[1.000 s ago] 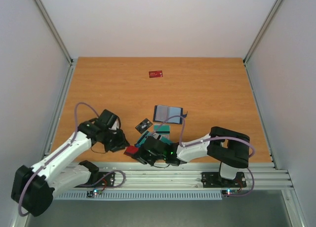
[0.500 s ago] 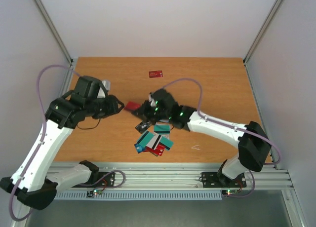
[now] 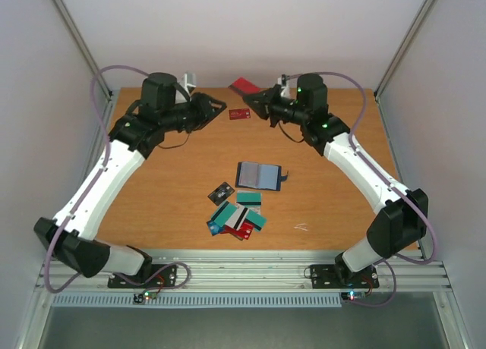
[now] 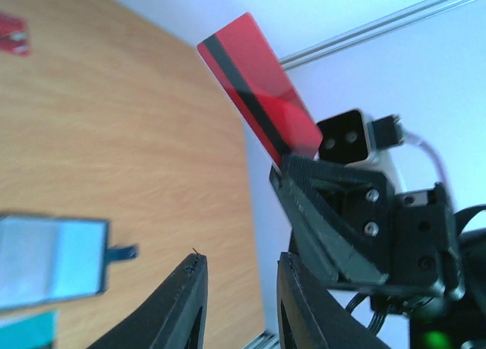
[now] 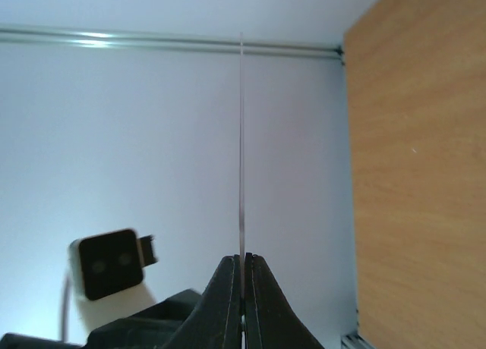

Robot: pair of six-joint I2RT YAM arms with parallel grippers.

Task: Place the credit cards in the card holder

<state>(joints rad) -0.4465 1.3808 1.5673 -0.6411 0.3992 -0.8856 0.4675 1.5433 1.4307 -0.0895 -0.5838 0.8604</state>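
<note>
Card first: where was the one in play?

High over the far edge of the bench (image 3: 182, 159). It was a red striped card (image 4: 254, 91), pinched in the right tool (image 5: 243, 271), whose jaws were shut flat on its lower end. Its long axis ran straight out past the tips, toward the left arm.

And the other side?

The left tool (image 4: 239, 277) faced the card from just beside it, fingers partly apart with nothing between them.

Where did the holder lie from there?

The card holder (image 3: 260, 175) lay spread open at mid-bench, down and back toward the bases, well apart from the held card. Its long side ran left to right. I judged the right tool slightly the nearer, so the carrying looked like its job. The card's free edge would have to turn down toward a pocket.

Count?

One holder. Two red cards outside the heap: the held one and a second red card (image 3: 240, 114) flat on the far bench. Nearer the bases were one dark grey card (image 3: 221, 191) and one teal card (image 3: 248, 198). Beyond those sat a heap of cards (image 3: 237, 220) showing teal, white and red, too overlapped to number.
</note>
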